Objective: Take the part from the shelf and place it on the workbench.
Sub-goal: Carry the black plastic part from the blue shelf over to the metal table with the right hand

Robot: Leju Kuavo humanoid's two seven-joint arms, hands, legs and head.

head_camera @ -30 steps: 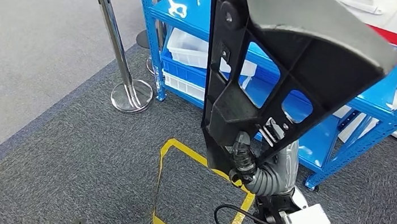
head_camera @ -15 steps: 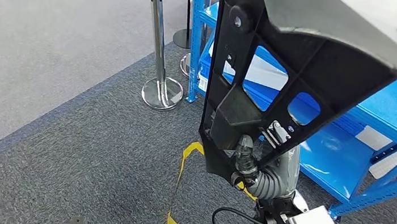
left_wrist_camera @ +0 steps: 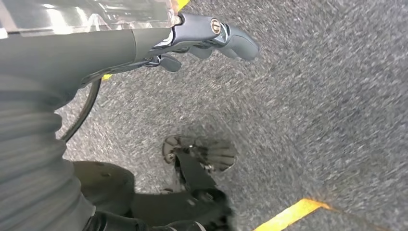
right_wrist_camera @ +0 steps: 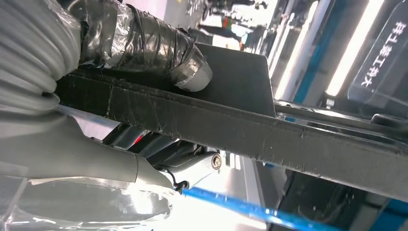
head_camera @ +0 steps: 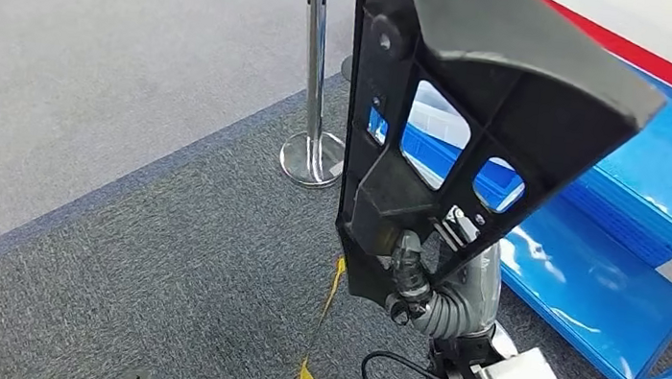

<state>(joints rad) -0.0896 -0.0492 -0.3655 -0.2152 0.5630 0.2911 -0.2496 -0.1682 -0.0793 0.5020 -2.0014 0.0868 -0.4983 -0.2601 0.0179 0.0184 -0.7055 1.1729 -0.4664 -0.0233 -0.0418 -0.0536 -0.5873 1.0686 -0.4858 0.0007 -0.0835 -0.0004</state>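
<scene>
Over grey carpet our left hand [left_wrist_camera: 207, 41] hangs with its fingers loosely apart, holding nothing. A chrome stanchion [head_camera: 318, 81] stands just left of the black part [head_camera: 476, 120], which our right hand [head_camera: 413, 276] grips by its lower end, upright above the floor before the blue shelf [head_camera: 612, 272].

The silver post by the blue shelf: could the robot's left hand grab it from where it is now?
Probably not. The left hand hangs low over the grey carpet, holding nothing, while the silver post stands well ahead beside the blue shelf. The right hand holds the black part.
</scene>
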